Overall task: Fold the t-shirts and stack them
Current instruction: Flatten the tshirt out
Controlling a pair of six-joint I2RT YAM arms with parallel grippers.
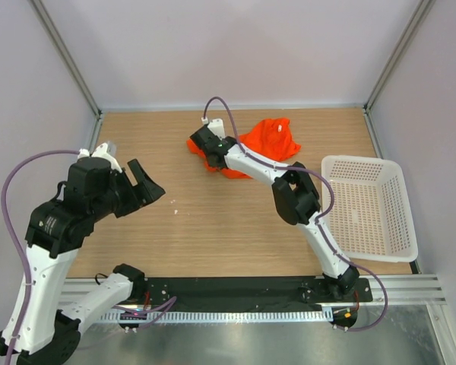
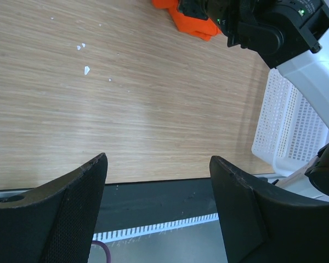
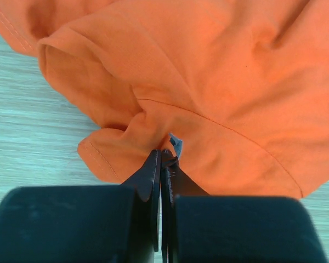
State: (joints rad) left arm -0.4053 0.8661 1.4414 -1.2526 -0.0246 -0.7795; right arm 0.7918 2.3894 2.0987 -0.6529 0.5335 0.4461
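A crumpled bright orange-red t-shirt (image 1: 272,139) lies at the far middle of the wooden table. My right gripper (image 1: 200,146) reaches over its left edge. In the right wrist view the right gripper (image 3: 163,154) is shut, its two fingers pressed together on a small fold of the t-shirt (image 3: 208,71) next to a sleeve hem and a little grey tag. My left gripper (image 1: 133,173) hovers over the left of the table, well away from the cloth. Seen from the left wrist, the left gripper (image 2: 159,164) is open and holds nothing, with the t-shirt (image 2: 189,21) far off at the top.
A white plastic lattice basket (image 1: 361,161) stands at the right side of the table, also in the left wrist view as the basket (image 2: 288,131). A few white specks (image 2: 86,69) lie on the wood. The black base rail (image 1: 235,293) runs along the near edge.
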